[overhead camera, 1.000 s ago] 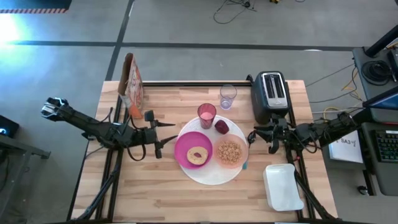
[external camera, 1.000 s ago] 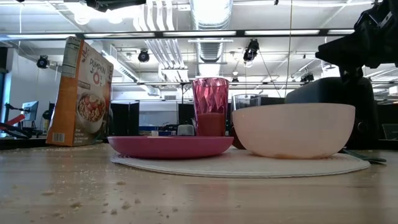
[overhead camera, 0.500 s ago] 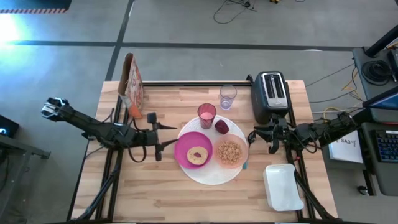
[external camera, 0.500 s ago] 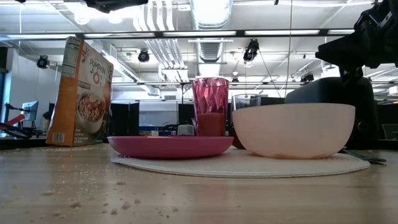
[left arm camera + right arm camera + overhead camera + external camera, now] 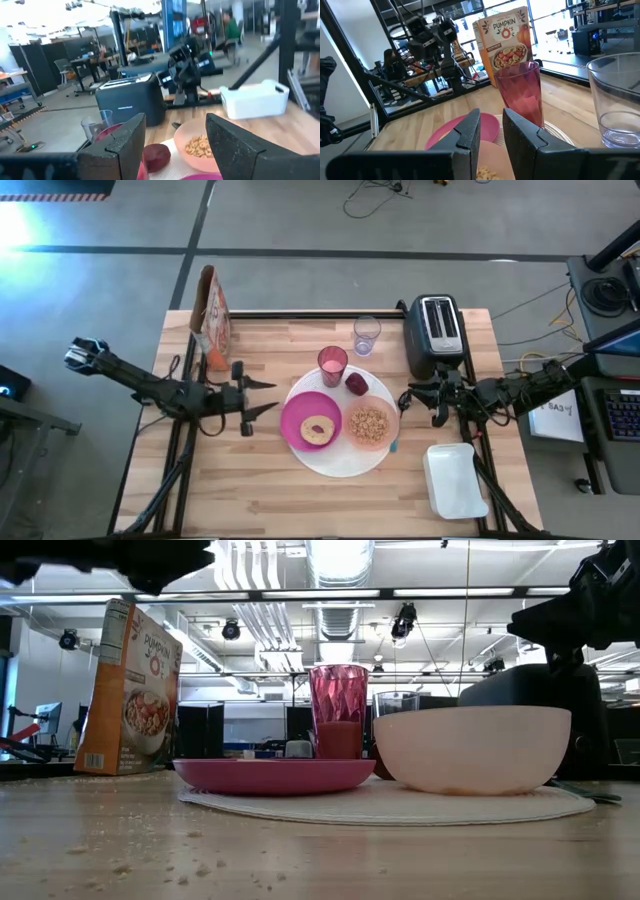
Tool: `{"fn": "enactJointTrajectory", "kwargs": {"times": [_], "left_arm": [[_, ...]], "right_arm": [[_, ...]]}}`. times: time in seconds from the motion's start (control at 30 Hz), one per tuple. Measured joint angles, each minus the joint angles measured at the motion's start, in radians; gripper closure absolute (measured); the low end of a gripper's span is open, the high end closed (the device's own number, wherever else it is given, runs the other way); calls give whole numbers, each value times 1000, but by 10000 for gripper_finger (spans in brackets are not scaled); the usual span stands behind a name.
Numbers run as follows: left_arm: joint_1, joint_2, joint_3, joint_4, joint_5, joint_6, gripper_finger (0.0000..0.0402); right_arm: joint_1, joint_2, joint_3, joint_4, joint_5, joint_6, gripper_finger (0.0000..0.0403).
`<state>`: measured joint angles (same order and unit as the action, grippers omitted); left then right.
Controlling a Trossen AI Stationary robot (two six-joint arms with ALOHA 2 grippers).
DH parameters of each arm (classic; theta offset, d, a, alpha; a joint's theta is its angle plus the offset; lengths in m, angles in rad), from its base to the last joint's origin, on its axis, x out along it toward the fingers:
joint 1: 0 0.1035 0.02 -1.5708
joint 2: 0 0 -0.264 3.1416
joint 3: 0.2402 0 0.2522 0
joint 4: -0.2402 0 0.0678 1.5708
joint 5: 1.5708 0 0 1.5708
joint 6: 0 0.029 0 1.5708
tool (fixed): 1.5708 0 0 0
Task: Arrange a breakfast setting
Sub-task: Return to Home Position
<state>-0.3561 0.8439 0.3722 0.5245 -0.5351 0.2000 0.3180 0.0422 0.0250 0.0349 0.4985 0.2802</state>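
since every piece of the breakfast setting (image 5: 345, 465) sits gathered mid-table (image 5: 250, 490), only parking the arms seems left. the left gripper (image 5: 262, 397), near the magenta plate (image 5: 298, 418), is spread on nothing, and the right gripper (image 5: 408, 401), beside the peach bowl (image 5: 370, 425), shows a narrow gap, also empty, so both need only draw back without brushing dishes. the bagel (image 5: 320, 429) lies on the magenta plate, which shares the large white plate (image 5: 335, 467) with the cereal-filled bowl, while the pink cup (image 5: 332, 365) and dark red fruit (image 5: 356, 384) sit at its rim.
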Motion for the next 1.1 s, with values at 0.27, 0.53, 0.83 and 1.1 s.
{"fn": "enactJointTrajectory", "kwargs": {"times": [0.27, 0.53, 0.83, 1.1], "left_arm": [[1, -221, -266, 253, 82, 9, 210], [0, -389, -355, 229, 82, 5, 210], [0, -539, -356, 81, 82, 4, 210], [0, -658, -362, -66, 82, 4, 210]], "right_arm": [[0, 0, 0, 0, 0, 0, 330], [0, 0, 0, 0, 0, 0, 330], [0, 0, 0, 0, 0, 0, 330], [0, 0, 0, 0, 0, 0, 330]]}}
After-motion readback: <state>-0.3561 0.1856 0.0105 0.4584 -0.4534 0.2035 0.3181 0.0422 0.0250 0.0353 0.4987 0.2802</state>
